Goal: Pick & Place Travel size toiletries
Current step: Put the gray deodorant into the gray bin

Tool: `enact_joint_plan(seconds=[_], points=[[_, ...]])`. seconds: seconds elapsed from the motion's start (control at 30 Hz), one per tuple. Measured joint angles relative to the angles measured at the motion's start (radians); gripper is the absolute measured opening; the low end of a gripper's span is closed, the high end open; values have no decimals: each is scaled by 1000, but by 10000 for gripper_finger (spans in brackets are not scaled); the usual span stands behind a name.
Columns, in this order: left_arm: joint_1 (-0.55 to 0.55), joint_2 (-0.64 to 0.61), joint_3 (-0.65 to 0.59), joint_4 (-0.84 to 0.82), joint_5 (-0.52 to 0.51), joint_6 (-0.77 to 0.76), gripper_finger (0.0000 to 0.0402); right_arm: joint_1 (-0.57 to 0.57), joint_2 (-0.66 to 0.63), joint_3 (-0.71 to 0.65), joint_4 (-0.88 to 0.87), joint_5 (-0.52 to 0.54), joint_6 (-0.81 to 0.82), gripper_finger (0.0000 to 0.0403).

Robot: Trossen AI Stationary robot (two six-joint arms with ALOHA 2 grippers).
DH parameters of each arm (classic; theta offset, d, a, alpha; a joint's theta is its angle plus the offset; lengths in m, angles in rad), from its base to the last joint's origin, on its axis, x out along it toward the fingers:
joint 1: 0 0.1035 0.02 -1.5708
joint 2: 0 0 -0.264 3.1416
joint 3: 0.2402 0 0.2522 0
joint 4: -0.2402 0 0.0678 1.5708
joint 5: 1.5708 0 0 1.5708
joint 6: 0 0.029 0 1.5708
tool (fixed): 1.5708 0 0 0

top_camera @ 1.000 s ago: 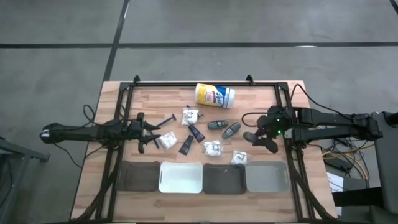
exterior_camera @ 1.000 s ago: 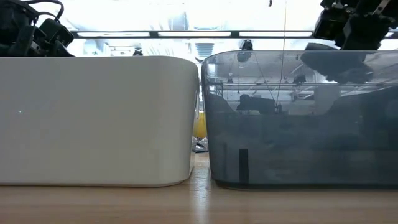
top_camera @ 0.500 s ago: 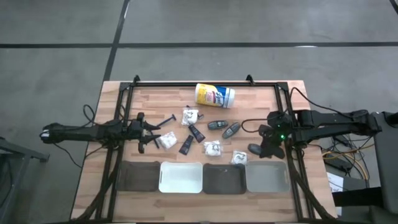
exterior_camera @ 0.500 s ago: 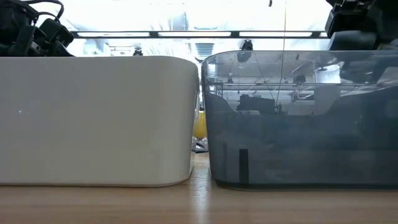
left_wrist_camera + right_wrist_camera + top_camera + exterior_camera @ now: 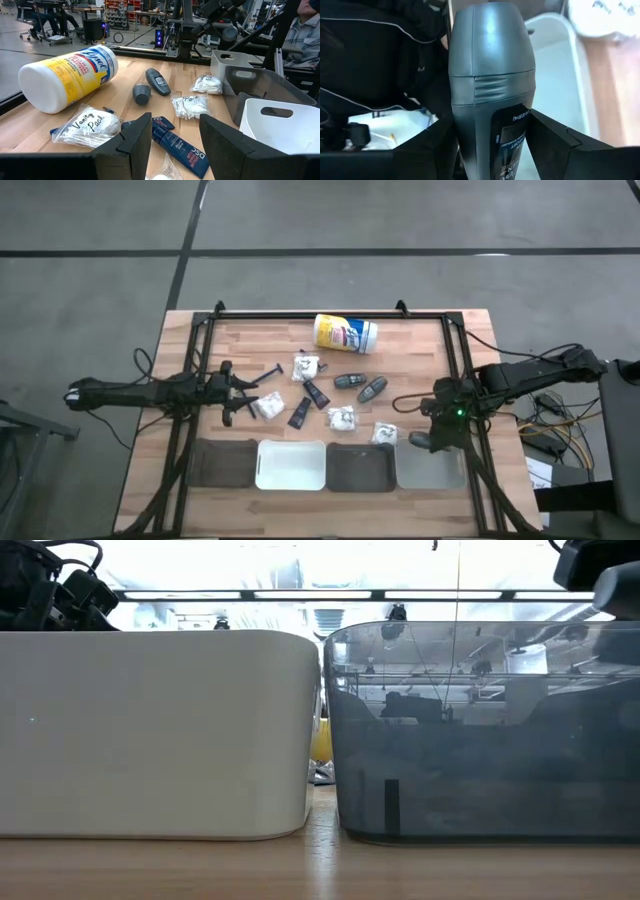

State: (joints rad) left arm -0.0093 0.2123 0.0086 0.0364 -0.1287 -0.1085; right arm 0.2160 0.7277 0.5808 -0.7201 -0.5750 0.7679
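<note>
My right gripper (image 5: pixel 428 440) is shut on a dark grey oval pod (image 5: pixel 490 75) and hangs over the far edge of the light grey bin (image 5: pixel 432 468). My left gripper (image 5: pixel 175 125) waits open at the table's left, nothing between its fingers. On the wood lie two more grey pods (image 5: pixel 361 385), white crinkly packets (image 5: pixel 342 418), two black tubes (image 5: pixel 307 404) and a thin razor (image 5: pixel 271 370). My right gripper pinches the pod's labelled lower body (image 5: pixel 507 142) between its two fingers, one on each broad side. The ribbed cap end (image 5: pixel 487 40) sticks out beyond the fingertips. The fingers slant downward toward the left, along the pod. The pod is lifted clear, above the bin.
Four bins line the near edge: dark grey (image 5: pixel 222 463), white (image 5: pixel 292 466), dark grey (image 5: pixel 362 468) and the light grey one. A large yellow-and-white canister (image 5: pixel 345 333) lies on its side at the far middle. Cables hang off the table's right.
My right gripper has swung with the pod from beside the loose items toward the table's near edge, rolling at the wrist, and now hangs over the light grey bin. The pod stays in its hold, clear of the table.
</note>
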Motion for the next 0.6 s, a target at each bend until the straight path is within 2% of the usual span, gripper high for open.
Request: enact_joint_plan(seconds=[0.3,0.6], points=[[0,0,0,0,0,0,171,148,1,-12,2,123,144,201],[0,0,0,0,0,0,171,280,14,-16,10,291,186,190]])
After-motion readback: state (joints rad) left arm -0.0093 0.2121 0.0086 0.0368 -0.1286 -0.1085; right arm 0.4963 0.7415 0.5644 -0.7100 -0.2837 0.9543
